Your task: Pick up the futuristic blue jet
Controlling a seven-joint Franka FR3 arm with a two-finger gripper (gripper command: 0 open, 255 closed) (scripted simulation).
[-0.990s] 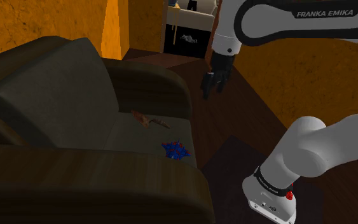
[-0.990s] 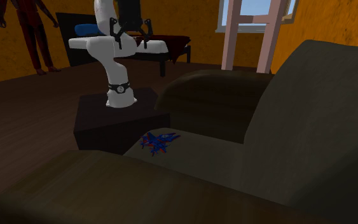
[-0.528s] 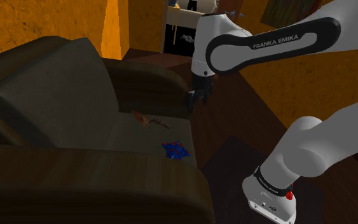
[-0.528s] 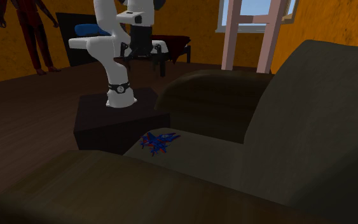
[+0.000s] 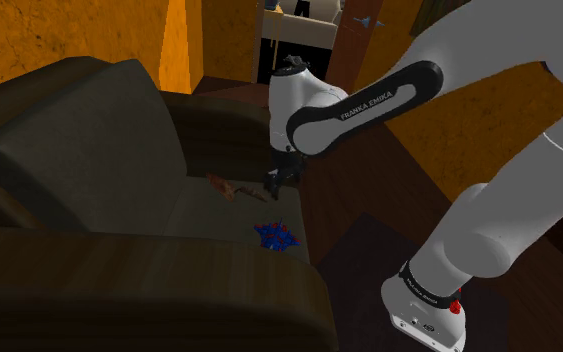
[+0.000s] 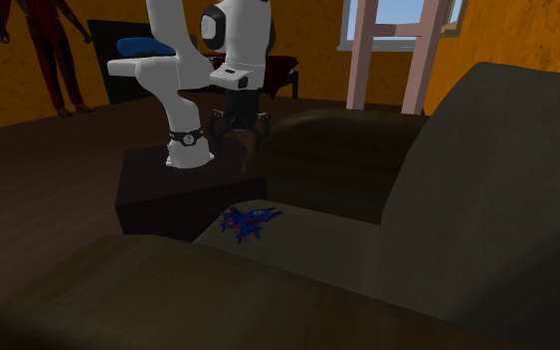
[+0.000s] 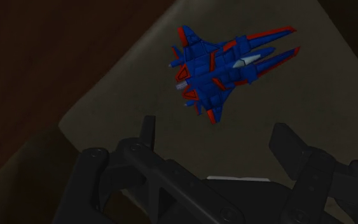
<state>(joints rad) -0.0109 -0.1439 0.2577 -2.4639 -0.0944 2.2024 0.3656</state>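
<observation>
The blue jet (image 5: pixel 275 236) lies flat near the front edge of the armchair's seat cushion (image 5: pixel 194 212), open to a reach from above. The gripper (image 5: pixel 273 184) hangs over the seat, so the jet shows just beyond the fingers (image 7: pixel 147 130), which stand wide apart and hold nothing. Compared with half a second ago, the arm is lower and closer to the chair — the jet has not shifted.

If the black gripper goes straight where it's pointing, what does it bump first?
Most likely the seat cushion, just beside the blue and red jet lying on it. The open gripper aims down there with nothing in between, though it might touch the jet first.
</observation>
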